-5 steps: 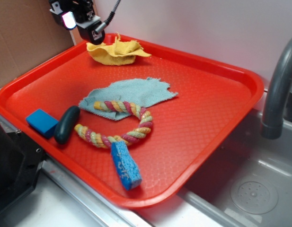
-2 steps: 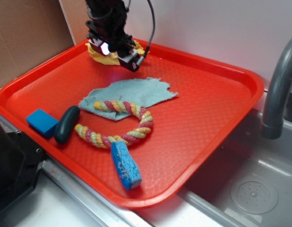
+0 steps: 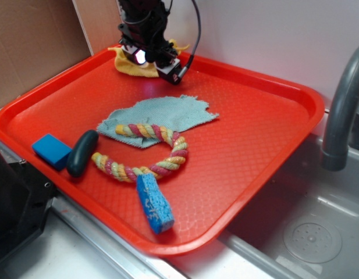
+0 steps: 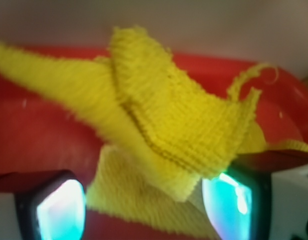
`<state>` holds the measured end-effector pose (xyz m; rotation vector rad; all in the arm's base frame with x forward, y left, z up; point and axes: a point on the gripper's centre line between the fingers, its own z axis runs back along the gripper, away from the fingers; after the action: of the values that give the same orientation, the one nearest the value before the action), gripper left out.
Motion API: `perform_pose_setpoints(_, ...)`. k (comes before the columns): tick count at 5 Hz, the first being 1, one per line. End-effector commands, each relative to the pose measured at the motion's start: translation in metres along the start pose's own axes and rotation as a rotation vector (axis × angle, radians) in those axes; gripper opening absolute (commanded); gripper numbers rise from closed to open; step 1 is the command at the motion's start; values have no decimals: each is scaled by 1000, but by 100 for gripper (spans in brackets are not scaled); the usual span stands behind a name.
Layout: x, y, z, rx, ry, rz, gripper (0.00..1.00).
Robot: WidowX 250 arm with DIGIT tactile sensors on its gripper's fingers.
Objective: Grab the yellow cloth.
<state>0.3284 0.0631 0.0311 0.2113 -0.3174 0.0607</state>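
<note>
The yellow cloth (image 3: 131,65) lies crumpled in the far left corner of the red tray (image 3: 272,133), and the arm covers most of it in the exterior view. In the wrist view the yellow cloth (image 4: 163,125) fills the middle, its folds rising between the two fingers. My gripper (image 3: 149,58) (image 4: 144,210) is down over the cloth and open, with one glowing fingertip (image 4: 56,212) on the left and the other on the right of the fabric. The jaws stand wide apart around the cloth.
A pale blue-green cloth (image 3: 162,116) lies mid-tray under part of a braided rope ring (image 3: 147,152). A blue sponge (image 3: 154,203), a dark oval object (image 3: 82,152) and a blue block (image 3: 51,150) sit near the front. A sink with a grey faucet (image 3: 342,110) is at the right.
The gripper came in from the upper left, swung over the yellow cloth and dropped onto it. The cloth has shifted a little to the right, but the other things on the tray have not moved.
</note>
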Motion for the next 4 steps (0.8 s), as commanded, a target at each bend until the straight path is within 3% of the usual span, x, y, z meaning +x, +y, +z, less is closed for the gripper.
perform_pose_setpoints(1, 30, 4, 8, 40, -20, 11, 0)
perform_pose_setpoints(3, -7, 41, 26, 44, 16, 132, 0)
perform_pose_setpoints(4, -32, 43, 57, 24, 49, 183, 0)
